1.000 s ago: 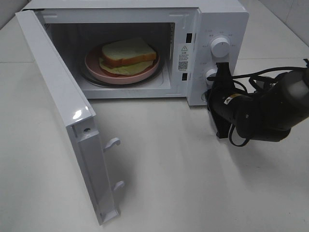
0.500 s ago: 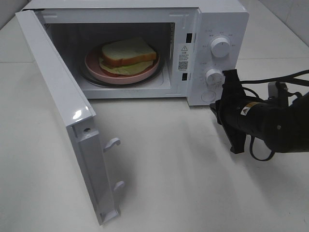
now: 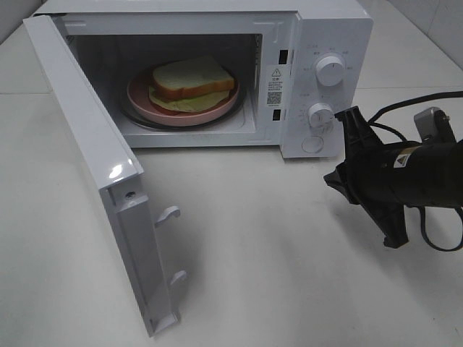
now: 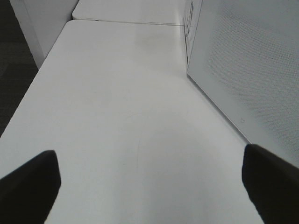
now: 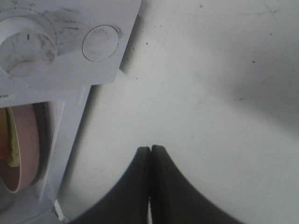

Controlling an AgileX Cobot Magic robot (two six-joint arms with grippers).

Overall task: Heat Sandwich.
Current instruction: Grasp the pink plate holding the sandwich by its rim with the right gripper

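Note:
The sandwich lies on a round pink plate inside the white microwave, whose door hangs wide open to the left. My right gripper is shut and empty, hovering over the table in front of the control panel, a little right of and below the round button. In the right wrist view its fingertips are pressed together, with the plate's edge and a bit of yellow-green filling showing. My left gripper is wide open over bare table beside the door's outer face.
Two dials sit on the microwave's panel above the button. The lower dial and button also show in the right wrist view. The open door juts toward the table's front. The table's left edge drops to dark floor.
My right gripper has drawn back from the lower dial, moving right and toward the front of the table. Sandwich, plate and door have not moved.

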